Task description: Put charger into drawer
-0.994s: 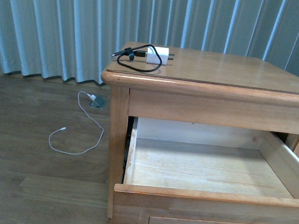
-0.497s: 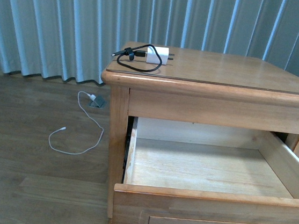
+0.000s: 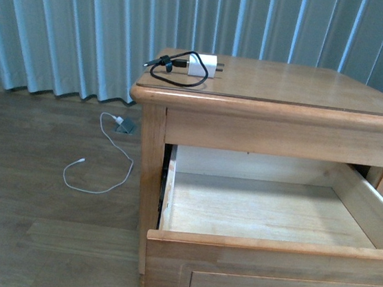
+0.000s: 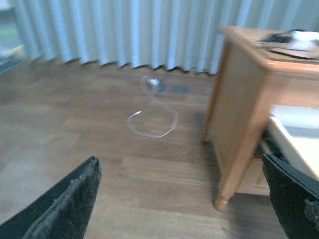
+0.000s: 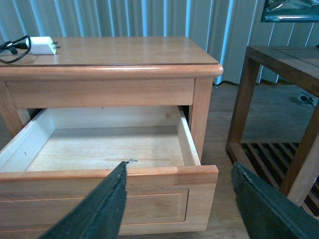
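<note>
Charger (image 3: 202, 66) on nightstand (image 3: 308, 87) top; drawer (image 3: 267, 211) open.

Blurred throughout. Left gripper (image 4: 179, 169) spread wide, 2 black fingers (image 4: 65, 204) far apart, wooden floor (image 4: 75, 124) visible between them. On that floor, thin white cable (image 4: 152, 119) in a loose loop, near the nightstand (image 4: 239, 94). On the nightstand's top, charger (image 4: 301, 36), only a white smear. Under the top, drawer (image 4: 294, 129) standing open, pale inside. Behind everything, pale blue curtain (image 4: 124, 30).
</note>
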Controlling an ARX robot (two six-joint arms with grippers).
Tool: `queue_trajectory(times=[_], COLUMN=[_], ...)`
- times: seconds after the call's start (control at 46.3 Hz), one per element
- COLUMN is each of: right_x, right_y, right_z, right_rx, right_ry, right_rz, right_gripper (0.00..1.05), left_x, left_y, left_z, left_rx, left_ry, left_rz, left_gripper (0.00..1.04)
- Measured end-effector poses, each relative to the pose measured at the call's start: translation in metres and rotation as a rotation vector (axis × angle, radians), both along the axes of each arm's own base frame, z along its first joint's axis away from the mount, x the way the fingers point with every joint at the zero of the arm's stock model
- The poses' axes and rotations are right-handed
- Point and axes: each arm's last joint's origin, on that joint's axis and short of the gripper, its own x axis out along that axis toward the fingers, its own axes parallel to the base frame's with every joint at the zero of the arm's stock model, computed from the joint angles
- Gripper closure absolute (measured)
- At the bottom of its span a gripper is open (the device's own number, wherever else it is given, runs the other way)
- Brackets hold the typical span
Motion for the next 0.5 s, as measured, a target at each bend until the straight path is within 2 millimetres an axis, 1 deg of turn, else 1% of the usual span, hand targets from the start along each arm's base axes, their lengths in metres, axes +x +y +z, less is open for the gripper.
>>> queue_trajectory(times=[0.022, 0.043, 0.086, 0.13, 0.151, 0.194, 0.281, 0.324, 0.497], right_x=[0.0, 0.0, 0.0, 0.0, 0.0, 0.0, 0.0, 0.0, 0.0], right_y=[0.0, 0.0, 0.0, 0.0, 0.0, 0.0, 0.0, 0.0, 0.0], right_z=[0.0, 0.0, 0.0, 0.0, 0.0, 0.0, 0.0, 0.0, 0.0], right_rx=[0.0, 0.0, 0.0, 0.0, 0.0, 0.002, 0.003, 0.003, 0.004], right_ry=[0.001, 0.0, 0.0, 0.0, 0.0, 0.0, 0.0, 0.0, 0.0], right_rz=[0.0, 0.0, -0.002, -0.002, 0.0, -0.002, -0.002, -0.002, -0.002], right_gripper=[0.37, 0.33, 0.26, 0.17, 0.12, 0.07, 0.09, 0.09, 0.08], left_x=[0.002, 0.004, 0.009, 0.018, 0.025, 0.035, 0.061, 0.075, 0.135], left_y=[-0.002, -0.003, -0.005, -0.008, -0.01, -0.014, -0.027, -0.035, -0.07], left_z=[0.001, 0.003, 0.009, 0.019, 0.027, 0.039, 0.06, 0.069, 0.09], left_rx=[-0.031, -0.071, -0.125, -0.16, -0.174, -0.194, -0.206, -0.205, -0.168], left_ry=[0.009, 0.011, 0.01, 0.003, 0.0, -0.002, 0.021, 0.037, 0.112], left_rz=[0.034, 0.12, 0.225, 0.306, 0.32, 0.31, 0.218, 0.181, 0.015], left_gripper=[0.06, 0.06, 0.06, 0.06, 0.06, 0.06, 0.06, 0.06, 0.06])
